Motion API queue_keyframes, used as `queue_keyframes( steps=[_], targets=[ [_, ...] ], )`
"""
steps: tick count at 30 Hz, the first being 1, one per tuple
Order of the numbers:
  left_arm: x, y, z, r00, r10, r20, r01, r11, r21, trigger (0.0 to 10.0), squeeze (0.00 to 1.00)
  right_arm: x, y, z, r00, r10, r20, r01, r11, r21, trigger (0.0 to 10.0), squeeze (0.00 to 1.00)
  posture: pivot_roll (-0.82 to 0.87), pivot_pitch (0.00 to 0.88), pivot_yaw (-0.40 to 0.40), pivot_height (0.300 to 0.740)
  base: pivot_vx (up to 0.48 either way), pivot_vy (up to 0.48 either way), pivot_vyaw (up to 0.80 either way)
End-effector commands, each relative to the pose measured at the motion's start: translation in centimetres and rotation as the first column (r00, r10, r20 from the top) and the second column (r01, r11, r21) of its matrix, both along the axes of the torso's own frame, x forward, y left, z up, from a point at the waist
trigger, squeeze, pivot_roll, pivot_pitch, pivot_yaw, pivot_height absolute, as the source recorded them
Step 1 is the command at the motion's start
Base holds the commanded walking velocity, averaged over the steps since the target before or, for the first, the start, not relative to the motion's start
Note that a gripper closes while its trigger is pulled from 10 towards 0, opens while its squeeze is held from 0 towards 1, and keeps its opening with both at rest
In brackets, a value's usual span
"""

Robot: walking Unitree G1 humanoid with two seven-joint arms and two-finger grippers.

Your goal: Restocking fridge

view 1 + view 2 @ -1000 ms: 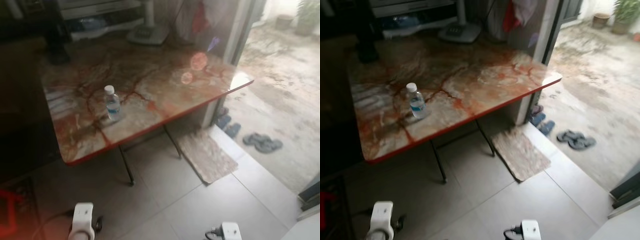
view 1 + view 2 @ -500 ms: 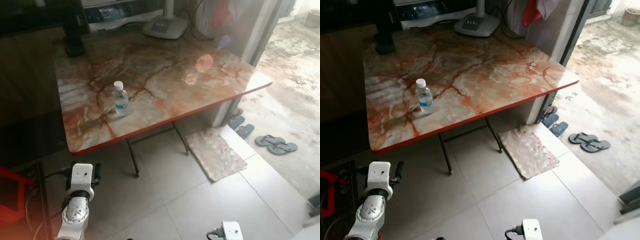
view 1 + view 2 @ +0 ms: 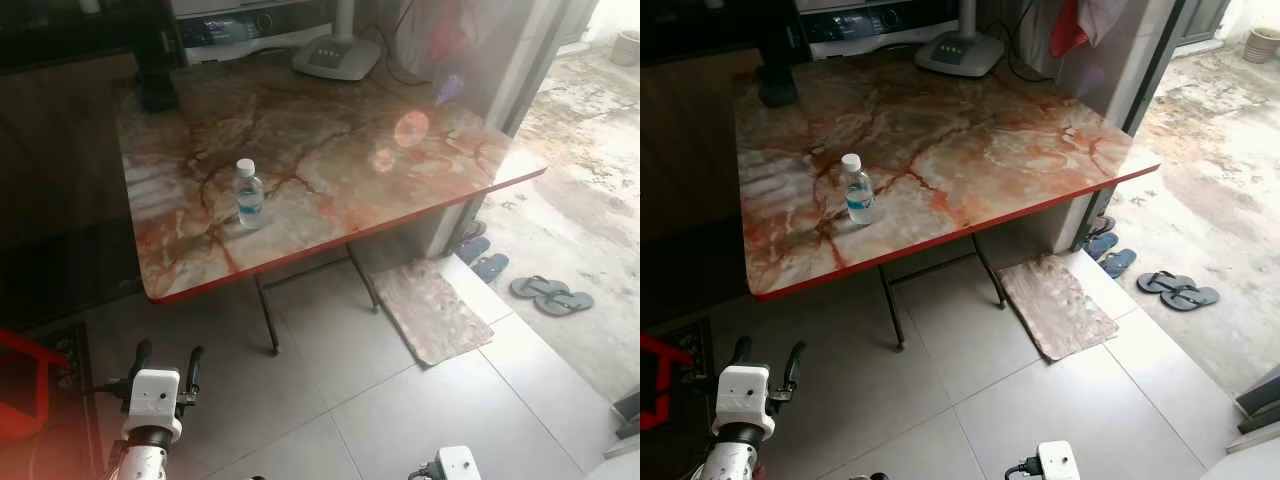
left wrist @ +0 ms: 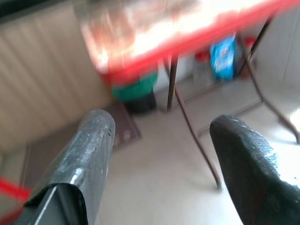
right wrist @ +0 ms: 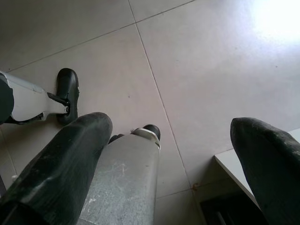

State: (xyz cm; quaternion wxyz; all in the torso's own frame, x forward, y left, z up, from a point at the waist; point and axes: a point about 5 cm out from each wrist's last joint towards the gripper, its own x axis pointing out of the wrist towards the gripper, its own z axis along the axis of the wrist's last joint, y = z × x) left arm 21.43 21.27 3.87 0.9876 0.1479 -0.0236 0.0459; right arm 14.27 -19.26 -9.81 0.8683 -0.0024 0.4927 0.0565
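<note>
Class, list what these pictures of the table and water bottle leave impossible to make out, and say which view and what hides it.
1. Water bottle: label print too small, eye views.
2. Blue packet under the table: blurred, left wrist view.
3. Appliance at the table's far edge: cut off by the top edge, eye views.
4. Right arm: cut off by the bottom edge, eye views.

This is a room in a home, right by an open door to the yard. A folding table with a shiny red and cream marble-look top [image 3: 970,150] stands on pale floor tiles [image 3: 1040,390]. A worn brown doormat [image 3: 1057,305] lies at the doorway. Blue slippers [image 3: 1108,253] and grey flip-flops [image 3: 1178,289] wait just outside on the rough concrete ground [image 3: 1200,170]. A white fan base [image 3: 960,52] sits at the far edge of the table.
</note>
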Motion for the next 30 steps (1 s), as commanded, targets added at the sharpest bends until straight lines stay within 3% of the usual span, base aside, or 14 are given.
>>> queue_keyframes(
  steps=[1, 5, 7, 9, 10, 11, 13, 16, 17, 18, 19, 23, 25, 30],
  targets=[
    [0.2, -0.2, 1.3, 0.998, -0.036, 0.05, 0.032, 0.998, 0.062, 10.0, 0.0, -0.4, -0.1, -0.1, 1.0, 0.0, -0.016, 0.0, 1.0, 0.0, 10.0, 0.0, 0.01, 0.092, -0.008, 0.74, 0.0, 0.0, 0.0],
    [0.7, -0.7, 4.1, 0.986, -0.067, 0.15, 0.049, 0.991, 0.123, 10.0, 0.0, -0.4, -0.2, -0.1, 1.0, 0.012, -0.019, -0.012, 1.0, -0.002, 10.0, 0.0, 0.02, 0.085, -0.008, 0.74, 0.0, 0.0, 0.0],
    [1.6, -1.8, 6.6, 0.968, -0.103, 0.23, 0.07, 0.987, 0.147, 10.0, 0.0, -0.3, -0.1, -0.1, 1.0, 0.019, -0.019, -0.019, 1.0, -0.004, 10.0, 0.0, 0.02, 0.08, -0.008, 0.74, 0.0, 0.0, 0.0],
    [1.8, -2.0, 7.1, 0.964, -0.108, 0.242, 0.074, 0.986, 0.148, 10.0, 0.0, -0.3, -0.1, -0.1, 1.0, 0.02, -0.019, -0.02, 1.0, -0.004, 10.0, 0.0, 0.02, 0.08, -0.008, 0.74, 0.0, 0.0, 0.0],
    [2.6, -2.8, 8.8, 0.949, -0.121, 0.293, 0.087, 0.988, 0.125, 10.0, 0.0, -0.3, -0.1, -0.1, 1.0, 0.019, -0.018, -0.019, 1.0, -0.005, 10.0, 0.0, 0.01, 0.083, -0.009, 0.74, 0.0, 0.0, 0.0],
    [2.6, -2.8, 8.8, 0.949, -0.121, 0.293, 0.087, 0.988, 0.125, 10.0, 0.0, -0.3, -0.1, -0.1, 1.0, 0.019, -0.018, -0.019, 1.0, -0.005, 10.0, 0.0, 0.01, 0.083, -0.009, 0.74, 0.0, 0.0, 0.0],
    [4.1, -4.0, 11.3, 0.921, -0.141, 0.362, 0.115, 0.989, 0.091, 10.0, 0.0, -0.2, -0.1, -0.1, 1.0, 0.013, -0.014, -0.013, 1.0, -0.008, 10.0, 0.0, 0.02, 0.086, -0.009, 0.74, 0.0, 0.0, 0.0],
    [4.9, -4.3, 12.1, 0.921, -0.136, 0.366, 0.119, 0.991, 0.068, 10.0, 0.0, -0.2, -0.1, -0.1, 1.0, 0.011, -0.013, -0.011, 1.0, -0.008, 10.0, 0.0, 0.02, 0.086, -0.005, 0.74, 0.0, 0.0, 0.0],
    [5.3, -4.3, 12.2, 0.925, -0.119, 0.36, 0.113, 0.993, 0.036, 10.0, 0.0, -0.2, -0.1, -0.1, 1.0, 0.01, -0.013, -0.01, 1.0, -0.008, 10.0, 0.0, 0.02, 0.086, -0.005, 0.74, 0.0, 0.0, 0.0],
    [6.5, -4.1, 12.4, 0.931, -0.087, 0.354, 0.111, 0.993, -0.047, 10.0, 0.0, -0.2, 0.0, -0.1, 1.0, 0.001, -0.01, -0.001, 1.0, -0.007, 10.0, 0.0, 0.01, 0.085, -0.003, 0.74, 0.0, 0.0, 0.0],
    [6.7, -4.1, 12.4, 0.931, -0.093, 0.352, 0.117, 0.992, -0.047, 10.0, 0.0, -0.2, 0.0, -0.1, 1.0, -0.007, -0.007, 0.007, 1.0, -0.002, 10.0, 0.0, 0.01, 0.085, -0.003, 0.74, 0.0, 0.0, 0.0],
    [7.0, -3.8, 12.9, 0.936, -0.095, 0.338, 0.129, 0.988, -0.08, 10.0, 0.0, -0.2, 0.0, -0.1, 1.0, -0.01, -0.005, 0.01, 1.0, -0.001, 10.0, 0.0, 0.01, 0.088, 0.0, 0.74, 0.0, 0.0, 0.0],
    [7.1, -3.5, 13.2, 0.945, -0.069, 0.318, 0.123, 0.98, -0.153, 10.0, 0.0, -0.2, 0.0, -0.1, 1.0, -0.01, -0.006, 0.01, 1.0, -0.004, 10.0, 0.0, 0.01, 0.087, 0.001, 0.74, 0.0, 0.0, 0.0],
    [7.1, -3.8, 13.6, 0.945, -0.089, 0.316, 0.146, 0.976, -0.161, 10.0, 0.0, -0.3, 0.0, -0.1, 1.0, -0.01, -0.006, 0.01, 1.0, -0.001, 10.0, 0.0, 0.01, 0.088, 0.001, 0.74, 0.237, 0.0, 0.0]
  ],
)
